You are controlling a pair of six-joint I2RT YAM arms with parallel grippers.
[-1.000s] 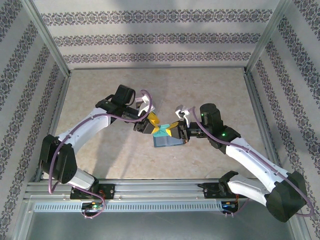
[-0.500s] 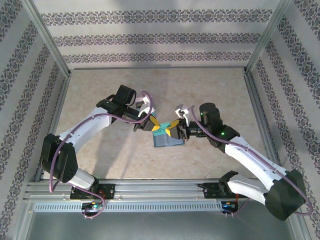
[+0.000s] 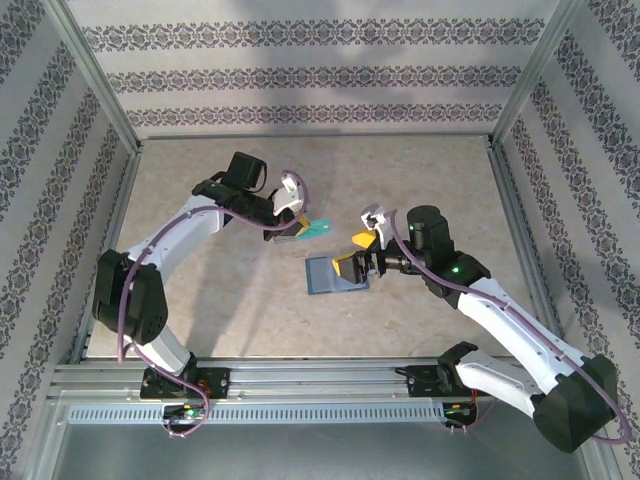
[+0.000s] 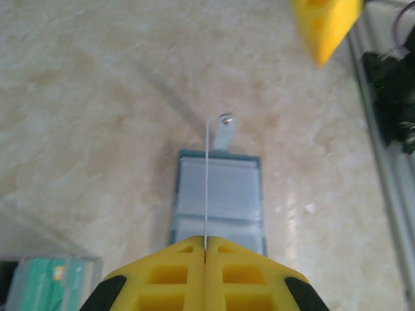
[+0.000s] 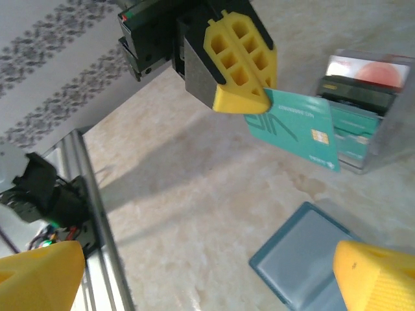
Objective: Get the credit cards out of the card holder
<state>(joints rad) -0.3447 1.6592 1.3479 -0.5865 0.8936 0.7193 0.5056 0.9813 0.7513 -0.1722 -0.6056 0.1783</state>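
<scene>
My left gripper (image 3: 298, 234) is shut on a teal-green credit card (image 3: 316, 228) and holds it in the air, up and left of the card holder (image 3: 334, 275). In the left wrist view the card (image 4: 206, 181) shows edge-on between the closed yellow fingers (image 4: 175, 265), above the holder (image 4: 220, 194) and its closure tab (image 4: 224, 132). The slate-blue holder (image 5: 311, 259) lies flat on the table. My right gripper (image 3: 353, 254) stands open just right of it with nothing between its fingers. The right wrist view shows the left gripper (image 5: 249, 103) with the teal card (image 5: 295, 126).
A clear box (image 5: 366, 129) holding teal, black and pinkish cards stands just beyond the held card; it also shows at the left wrist view's bottom corner (image 4: 45, 285). The metal frame rail (image 5: 91, 188) runs along the near edge. Patterned walls enclose the table.
The left gripper shut on the teal card and drew it up and left, away from the holder. The right gripper opened and let go of the card.
</scene>
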